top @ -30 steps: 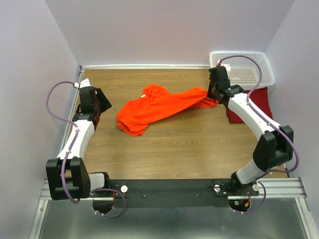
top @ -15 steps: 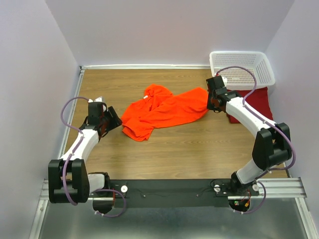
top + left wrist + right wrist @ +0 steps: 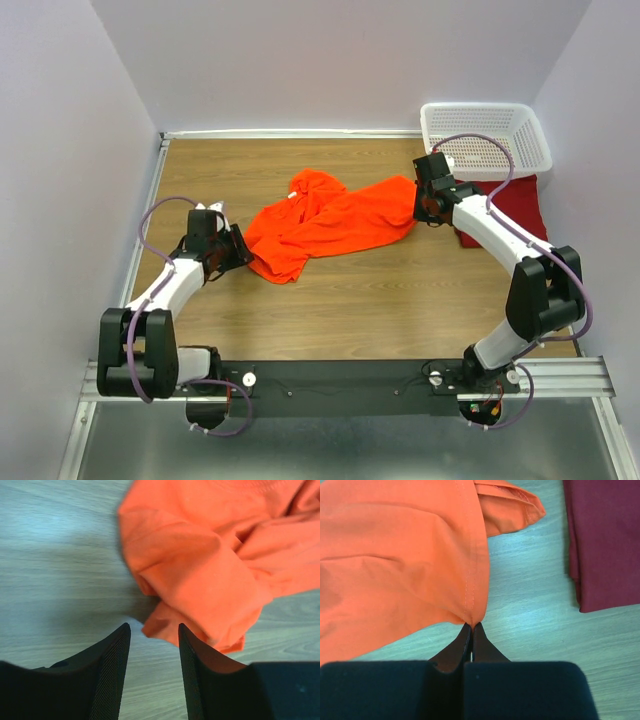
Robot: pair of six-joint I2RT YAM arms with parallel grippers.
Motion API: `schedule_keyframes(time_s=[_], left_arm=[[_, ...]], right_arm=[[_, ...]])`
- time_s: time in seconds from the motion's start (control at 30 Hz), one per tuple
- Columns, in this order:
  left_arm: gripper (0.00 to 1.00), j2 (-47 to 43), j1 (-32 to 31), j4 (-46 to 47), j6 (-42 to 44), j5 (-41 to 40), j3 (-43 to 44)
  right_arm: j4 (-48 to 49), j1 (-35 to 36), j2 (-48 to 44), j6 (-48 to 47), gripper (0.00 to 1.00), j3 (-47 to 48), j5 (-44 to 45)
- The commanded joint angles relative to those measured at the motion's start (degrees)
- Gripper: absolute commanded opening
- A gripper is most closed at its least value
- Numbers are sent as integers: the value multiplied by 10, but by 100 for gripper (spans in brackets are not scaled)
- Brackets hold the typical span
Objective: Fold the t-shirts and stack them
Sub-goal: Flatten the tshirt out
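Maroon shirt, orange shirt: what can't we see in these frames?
The maroon shirt: top view, the right arm covers its left part; right wrist view, cut off by top and right edges.
The orange shirt: bunched on itself, sleeve layout unclear in every view; left wrist view cuts it at top and right edges.

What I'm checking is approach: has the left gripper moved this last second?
Yes. The left gripper moved away from the table's left rail, toward the near edge, up to the orange t-shirt.
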Motion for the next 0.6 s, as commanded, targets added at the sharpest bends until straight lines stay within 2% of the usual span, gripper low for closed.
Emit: schedule_keyframes(time_s=[0.0,0.17,0.37,0.47,0.57], left_arm=[[51,16,-23,14,25,37,9],[51,51,-28,14,30,27,18],[51,45,-28,6,30,-9,29],[57,41,-28,8,33,-24,30],[57,52,-28,7,38,-35,35]], right_arm=[[2,2,2,8,1,-6,-7],[3,1,1,7,1,-3,-10],[2,2,2,8,1,-5,-11],[3,1,3,6,1,-6,-12],[3,2,5,5,1,-4,-13]])
